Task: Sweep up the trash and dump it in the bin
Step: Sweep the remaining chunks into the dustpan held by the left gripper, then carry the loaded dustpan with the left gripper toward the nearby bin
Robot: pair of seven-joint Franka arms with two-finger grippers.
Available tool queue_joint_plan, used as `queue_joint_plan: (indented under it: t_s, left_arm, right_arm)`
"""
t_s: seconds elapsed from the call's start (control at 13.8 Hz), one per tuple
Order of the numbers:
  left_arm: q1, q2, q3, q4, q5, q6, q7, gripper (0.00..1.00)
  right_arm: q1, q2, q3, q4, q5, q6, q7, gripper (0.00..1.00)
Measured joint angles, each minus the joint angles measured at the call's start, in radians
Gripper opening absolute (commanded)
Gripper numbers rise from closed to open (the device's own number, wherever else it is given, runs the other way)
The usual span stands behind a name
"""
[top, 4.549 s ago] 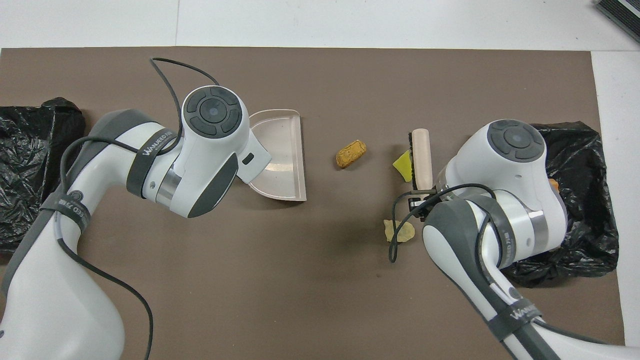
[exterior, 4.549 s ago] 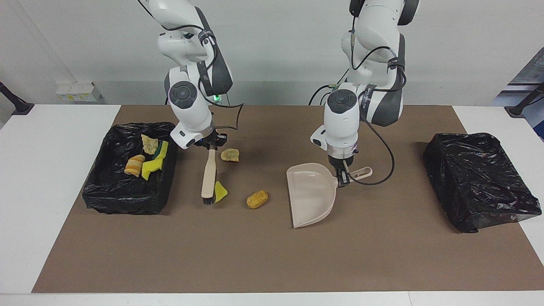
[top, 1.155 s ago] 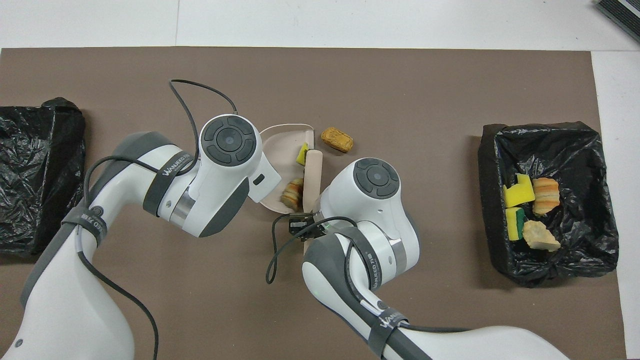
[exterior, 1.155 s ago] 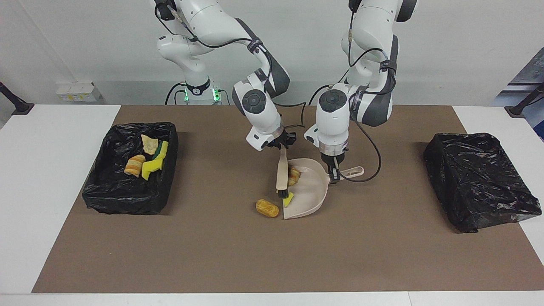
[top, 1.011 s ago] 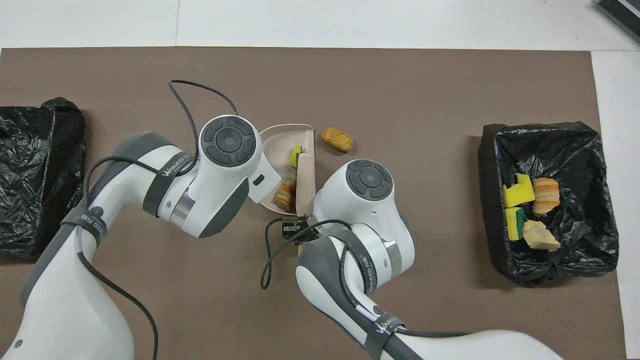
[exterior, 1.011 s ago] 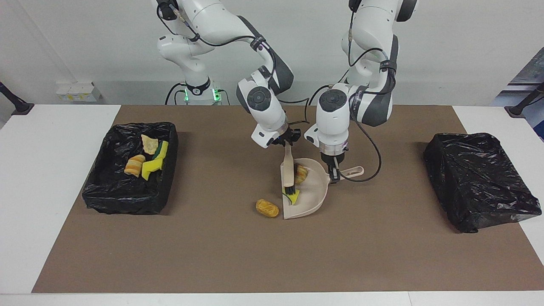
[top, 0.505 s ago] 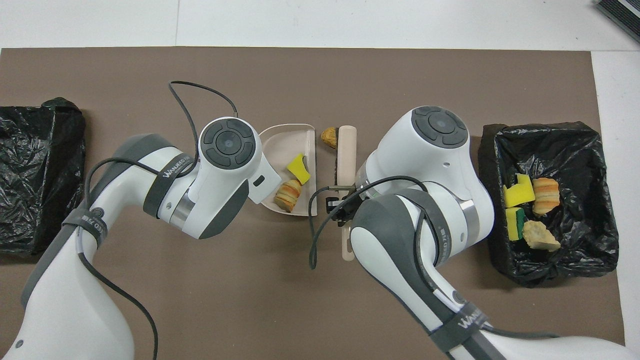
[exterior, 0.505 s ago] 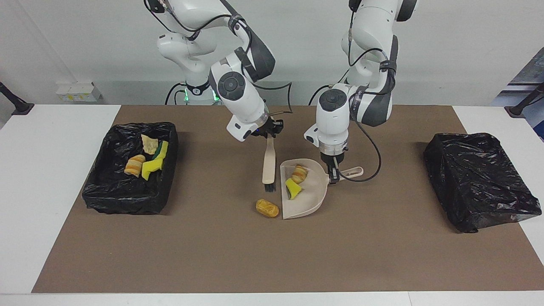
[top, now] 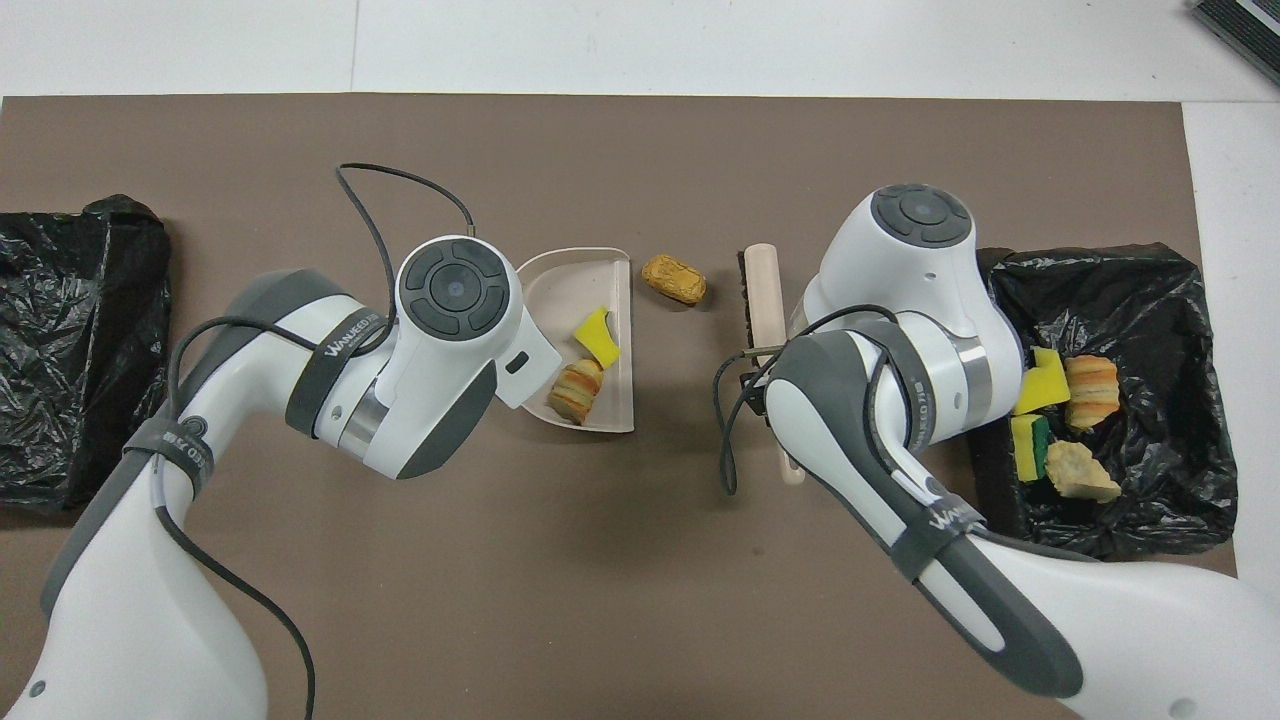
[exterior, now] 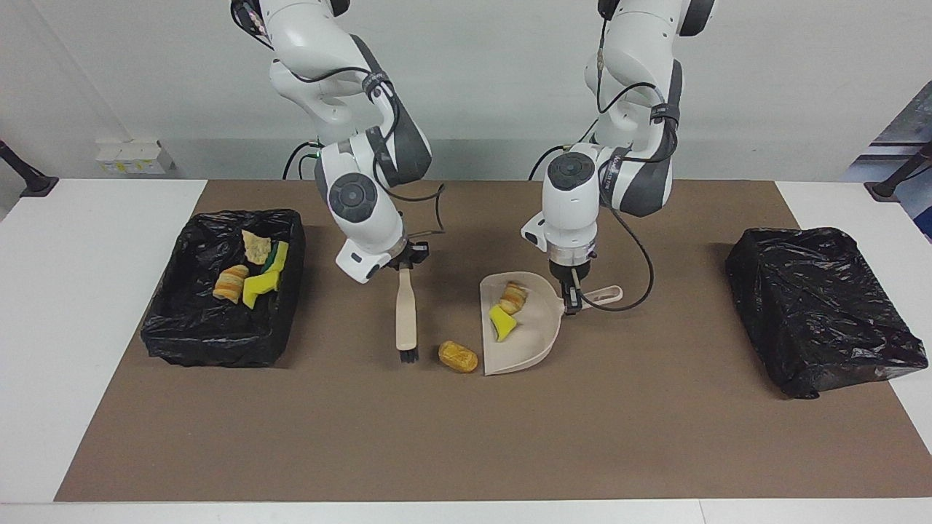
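Since half a second ago the right tool [exterior: 405, 263] has carried the hand brush [exterior: 405, 314] away from the dustpan [exterior: 535, 342] toward the open bin [exterior: 291, 291] at the right arm's end of the worktop [exterior: 466, 437]. It clamps the brush handle; the bristles point away from the robots, beside the orange-brown lump [exterior: 458, 356], which lies lengthwise across the worktop just outside the pan's mouth. The left tool [exterior: 571, 300] grips the dustpan handle. The pan holds a yellow sponge bit [exterior: 502, 322] and a striped bread-like scrap [exterior: 513, 297]. Four more scraps [top: 1060, 420] lie in the bin. The overhead view alone shows "WANJEED" lettering [top: 345, 333] on an arm band.
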Motion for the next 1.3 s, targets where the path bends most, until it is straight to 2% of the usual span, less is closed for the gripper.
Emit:
queue_joint_plan:
  t_s: [0.22, 0.36, 0.51, 0.72, 0.87, 1.08, 1.3]
  left_arm:
    - [0.0, 0.0, 0.0, -0.001, 0.0, 0.001, 0.0, 0.0]
    - [0.0, 0.0, 0.0, -0.001, 0.0, 0.001, 0.0, 0.0]
    - [0.0, 0.0, 0.0, -0.001, 0.0, 0.002, 0.0, 0.0]
    - [0.0, 0.0, 0.001, -0.003, 0.0, 0.002, 0.0, 0.0]
    - [0.001, -0.001, 0.001, -0.006, -0.001, 0.003, 0.0, 0.0]
    - [0.007, -0.012, 0.003, -0.026, -0.001, 0.011, 0.0, 0.0]
    - [0.035, -0.065, 0.004, -0.124, -0.002, 0.11, 0.001, 0.0]
  right_arm:
    - [0.053, 0.093, 0.012, 0.078, 0.009, 0.014, -0.001, 0.0]
    - [0.106, 0.1, 0.013, 0.098, 0.058, 0.027, 0.01, 0.0]
    - [0.183, 0.1, 0.015, 0.097, 0.115, 0.098, 0.088, 0.0]
    - [0.266, 0.098, 0.018, 0.098, 0.153, 0.131, 0.192, 0.0]
    - [0.272, 0.095, 0.017, 0.098, 0.153, 0.12, 0.205, 0.0]
    - [0.23, 0.087, 0.007, 0.099, 0.142, 0.046, 0.204, 0.0]
    - [0.166, 0.044, 0.008, 0.104, 0.111, -0.063, 0.199, 0.0]
